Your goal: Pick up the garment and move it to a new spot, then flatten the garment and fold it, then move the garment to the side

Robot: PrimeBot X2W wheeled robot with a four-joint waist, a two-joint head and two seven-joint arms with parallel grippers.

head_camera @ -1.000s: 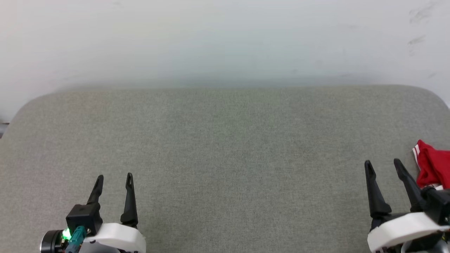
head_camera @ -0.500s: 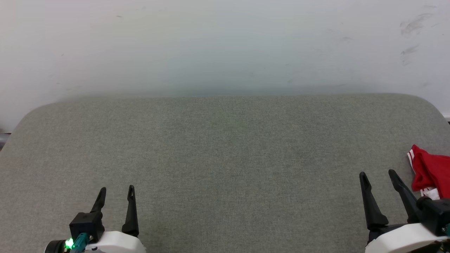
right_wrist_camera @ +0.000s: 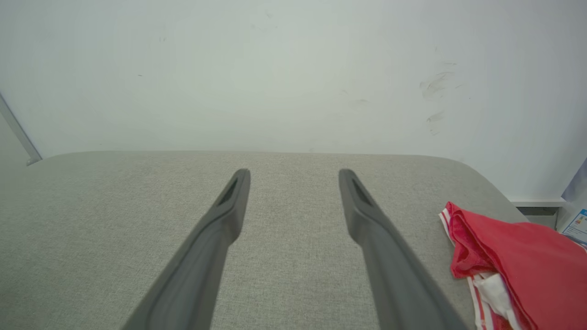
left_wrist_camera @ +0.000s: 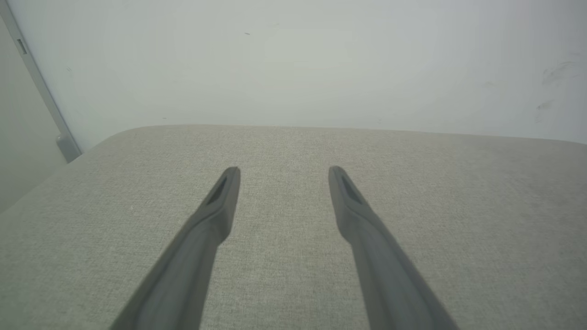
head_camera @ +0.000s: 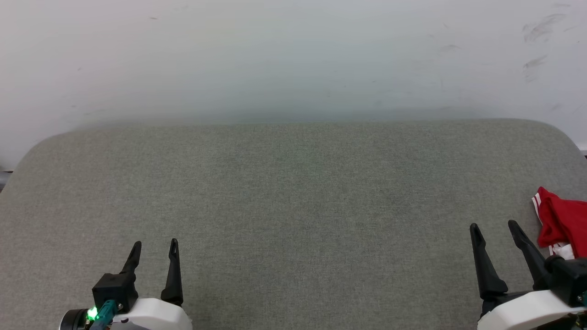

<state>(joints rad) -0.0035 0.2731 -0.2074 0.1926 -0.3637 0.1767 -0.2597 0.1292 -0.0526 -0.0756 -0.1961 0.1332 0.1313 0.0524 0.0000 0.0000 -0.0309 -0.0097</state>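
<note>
R gripper wide, empty, prob. done: jersey folded just to its right, let go. L gripper wide too, idle, well apart from jersey.

Two empty grippers over a grey pad, garment at the right edge.

We see the left gripper low at the left, fingers apart and pointing up the frame, nothing between them, with a green light lit at its base. We see the right gripper low at the right, fingers likewise spread and empty. The garment lies folded on the pad and is cut off by the frame: red, striped trim along its left edge, a white bit at the bottom. It sits just beside the right gripper's outer finger; we cannot tell whether they touch. The pad's far corners are rounded. Behind it is a white wall with scuffs at the upper right.
</note>
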